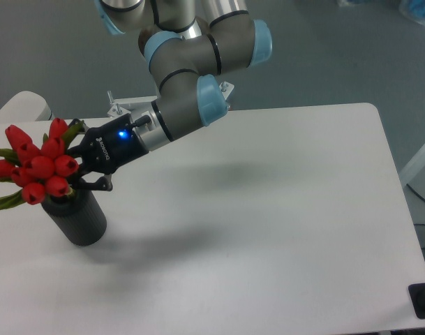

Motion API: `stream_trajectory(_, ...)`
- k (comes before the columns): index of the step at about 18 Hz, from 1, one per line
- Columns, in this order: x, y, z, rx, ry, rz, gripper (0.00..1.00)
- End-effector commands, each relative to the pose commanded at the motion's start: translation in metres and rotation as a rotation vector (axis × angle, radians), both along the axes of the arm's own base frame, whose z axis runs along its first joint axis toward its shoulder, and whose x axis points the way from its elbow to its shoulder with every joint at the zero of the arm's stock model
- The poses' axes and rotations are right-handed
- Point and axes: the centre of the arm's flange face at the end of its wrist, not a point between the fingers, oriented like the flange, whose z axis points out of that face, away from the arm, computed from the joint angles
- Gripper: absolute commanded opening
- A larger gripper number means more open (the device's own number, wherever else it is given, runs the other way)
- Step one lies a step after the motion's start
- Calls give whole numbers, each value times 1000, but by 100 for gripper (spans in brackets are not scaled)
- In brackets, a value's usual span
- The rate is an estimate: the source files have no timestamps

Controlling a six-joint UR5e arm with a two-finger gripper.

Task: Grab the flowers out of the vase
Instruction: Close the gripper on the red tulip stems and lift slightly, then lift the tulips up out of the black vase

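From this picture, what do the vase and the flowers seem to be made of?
The vase: dull black with no shine, a slightly rough look, maybe foam or matte plastic; I cannot tell which. The flowers: very even, saturated red buds with green leaves, which could be artificial plastic or fabric, but real tulips are not excluded. The gripper, black with a blue light behind it, looks like hard plastic and metal.

At the table's (282, 230) nine o'clock edge, the vase (78, 220) and flowers (38, 166) block passage, with the gripper (78, 167) and its arm slanting in from twelve o'clock. From three through six o'clock the white tabletop lies open to any approach.
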Motion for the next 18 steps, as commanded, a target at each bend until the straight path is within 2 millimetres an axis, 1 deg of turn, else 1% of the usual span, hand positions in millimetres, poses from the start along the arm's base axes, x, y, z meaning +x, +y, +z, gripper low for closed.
stream_trajectory(3,-3,2,10,-10,-14,11,25)
stream_trajectory(7,-9,0,16,-7,-76,28,25)
stream_trajectory(12,-2,-2,28,-16,-100,30,25)
stream_trajectory(14,1,-4,37,-1,-126,28,25)
stream_trajectory(16,-1,-4,42,23,-147,25,25)
stream_trajectory(18,-5,-3,51,38,-149,28,25)
